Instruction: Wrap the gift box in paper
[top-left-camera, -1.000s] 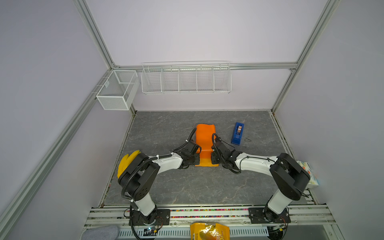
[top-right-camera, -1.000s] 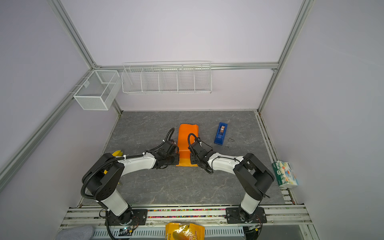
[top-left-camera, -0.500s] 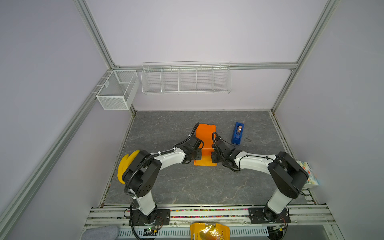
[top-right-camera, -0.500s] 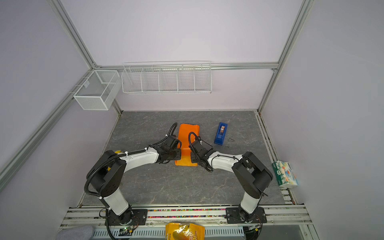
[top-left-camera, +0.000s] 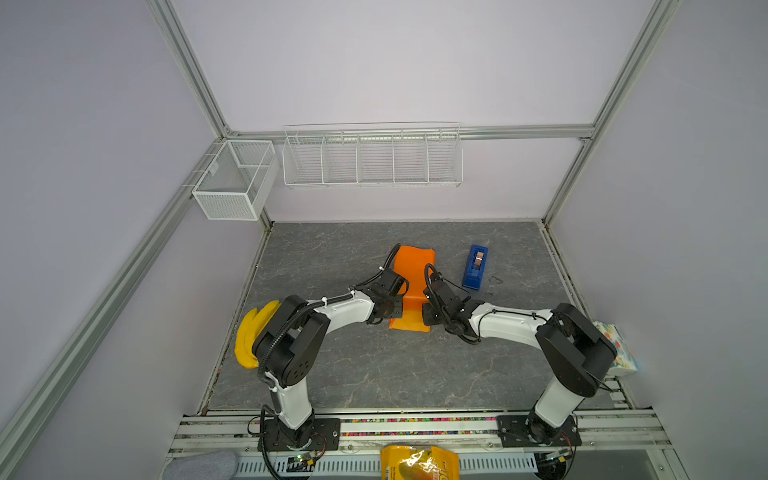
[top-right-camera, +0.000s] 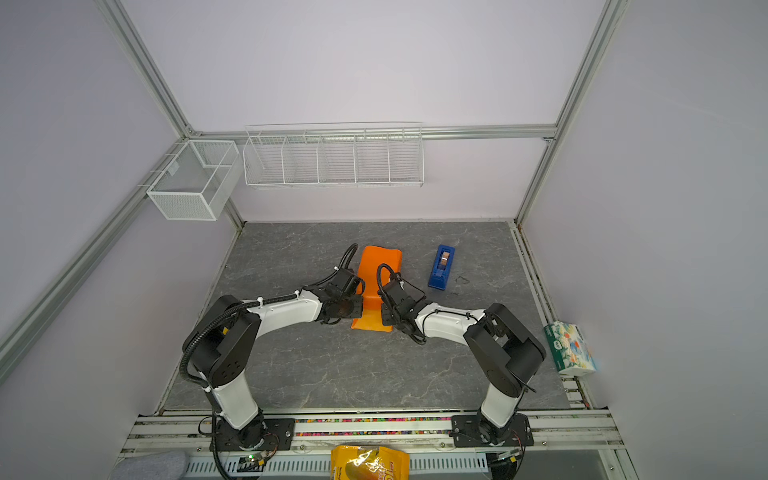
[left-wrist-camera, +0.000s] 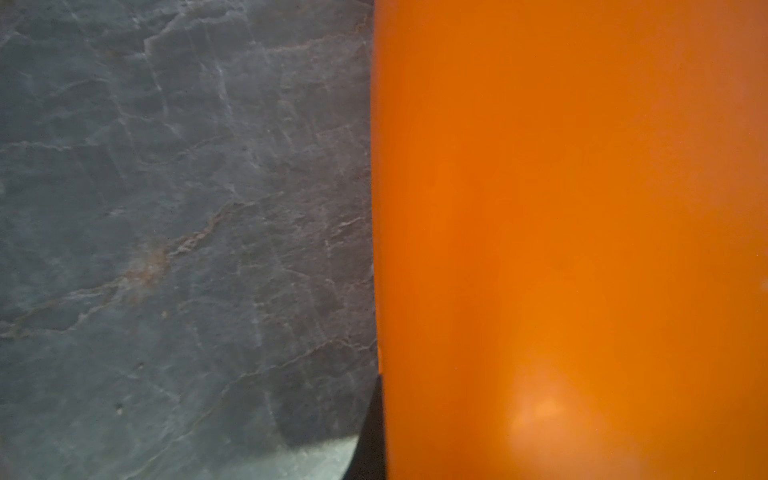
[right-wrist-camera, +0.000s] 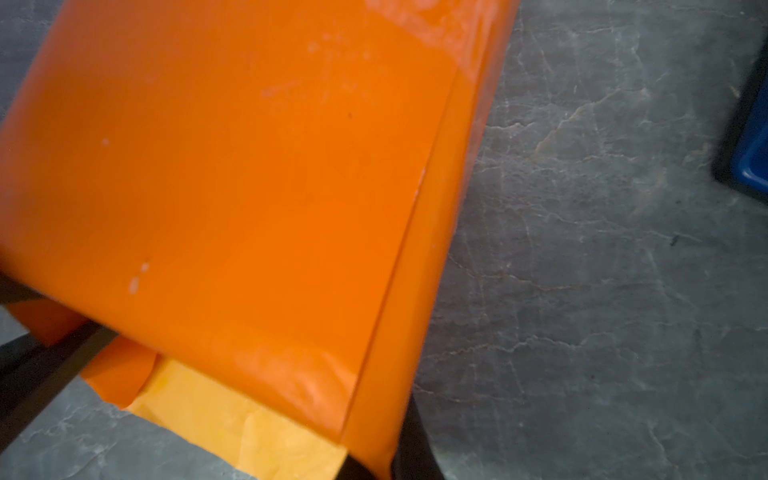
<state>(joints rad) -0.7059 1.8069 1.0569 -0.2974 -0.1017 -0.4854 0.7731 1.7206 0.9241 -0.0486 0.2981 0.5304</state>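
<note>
Paper (top-left-camera: 413, 270) sleeves your hidden gift box — left gripper (top-left-camera: 394, 311) and right gripper (top-left-camera: 428, 312) clamp its near end; end folds remain

Both top views sit high above the front rail (top-left-camera: 415, 422) and look down and back across the whole bench (top-left-camera: 374, 374) to the rear wall (top-left-camera: 374, 62). Set side by side, they share nearly everything, with a slight sideways shift. The left wrist camera is very near the paper (left-wrist-camera: 561, 208), which fills half its frame beside bare bench. The right wrist camera looks along the same paper from a little farther off and catches a corner of the dispenser (right-wrist-camera: 752, 158), which both top views also show.
</note>
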